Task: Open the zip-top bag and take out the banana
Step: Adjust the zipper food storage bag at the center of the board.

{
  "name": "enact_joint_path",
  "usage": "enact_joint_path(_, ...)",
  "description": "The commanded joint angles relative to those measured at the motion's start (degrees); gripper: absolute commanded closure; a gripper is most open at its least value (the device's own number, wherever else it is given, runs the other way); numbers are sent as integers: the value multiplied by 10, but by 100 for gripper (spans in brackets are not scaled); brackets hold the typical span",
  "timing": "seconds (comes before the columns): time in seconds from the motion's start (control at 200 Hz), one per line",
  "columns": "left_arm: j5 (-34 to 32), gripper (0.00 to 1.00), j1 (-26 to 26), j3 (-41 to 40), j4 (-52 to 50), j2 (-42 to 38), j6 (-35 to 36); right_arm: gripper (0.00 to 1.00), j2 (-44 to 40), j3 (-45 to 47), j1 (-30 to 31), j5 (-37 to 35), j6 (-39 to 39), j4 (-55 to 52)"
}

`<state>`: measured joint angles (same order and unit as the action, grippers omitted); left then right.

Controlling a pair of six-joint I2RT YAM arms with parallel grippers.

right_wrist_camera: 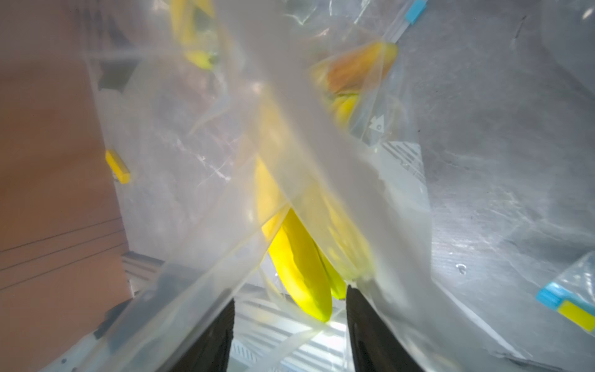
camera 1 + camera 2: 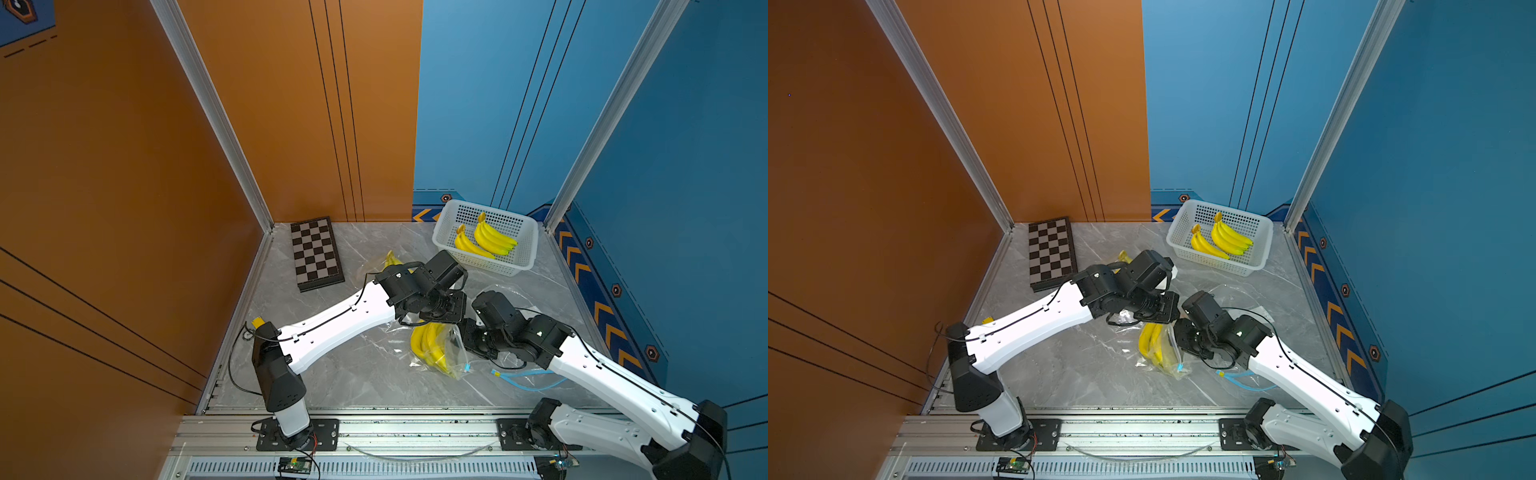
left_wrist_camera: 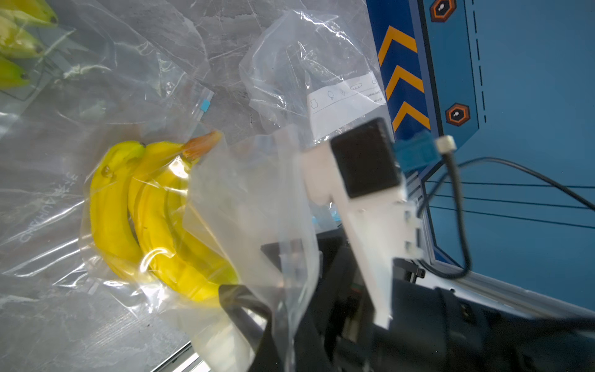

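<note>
A clear zip-top bag (image 2: 451, 353) (image 2: 1169, 353) lies mid-table with a yellow banana bunch (image 2: 428, 343) (image 3: 154, 219) inside. Both arms meet over it. My right gripper (image 1: 289, 296) is open: its two dark fingers (image 1: 219, 338) stand well apart with bag film draped over them, and the banana (image 1: 299, 273) tips lie just ahead of the gap. My left gripper (image 3: 257, 309) is at the bag's edge. One dark finger (image 3: 240, 304) shows only through the plastic, and its jaws are almost shut.
A white basket (image 2: 500, 268) at the back right holds two banana bunches. A folded chessboard (image 2: 316, 253) lies at the back left. Another bagged banana (image 2: 390, 259) sits behind the left arm. Empty bags (image 2: 523, 380) (image 3: 306, 64) lie on the right.
</note>
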<state>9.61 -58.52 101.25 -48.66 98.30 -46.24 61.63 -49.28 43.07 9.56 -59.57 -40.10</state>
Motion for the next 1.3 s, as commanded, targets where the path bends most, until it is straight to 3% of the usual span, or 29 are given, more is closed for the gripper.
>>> enact_joint_path(0.0,24,61,12,10,3,-13,12,41,21,34,-7,9,3,76)
enact_joint_path(0.08,21,42,43,-1,2,-47,26,41,21,50,-13,13,0,94)
enact_joint_path(0.205,22,34,111,-57,2,-112,34,41,25,57,-25,22,7,103)
enact_joint_path(0.35,52,31,176,-188,23,-147,62,40,24,62,-25,27,10,109)
enact_joint_path(0.445,106,31,200,-299,105,-148,64,40,18,66,-38,30,10,109)
enact_joint_path(0.521,130,31,205,-340,143,-135,72,40,11,69,-46,33,10,108)
enact_joint_path(0.736,184,36,223,-379,215,-81,87,40,-5,75,-49,36,6,100)
enact_joint_path(1.146,214,46,231,-438,306,0,86,41,-22,86,-54,39,4,87)
enact_joint_path(1.251,219,52,233,-446,324,11,77,41,-26,88,-60,43,5,84)
enact_joint_path(1.296,223,61,234,-449,334,14,72,41,-27,88,-60,44,6,82)
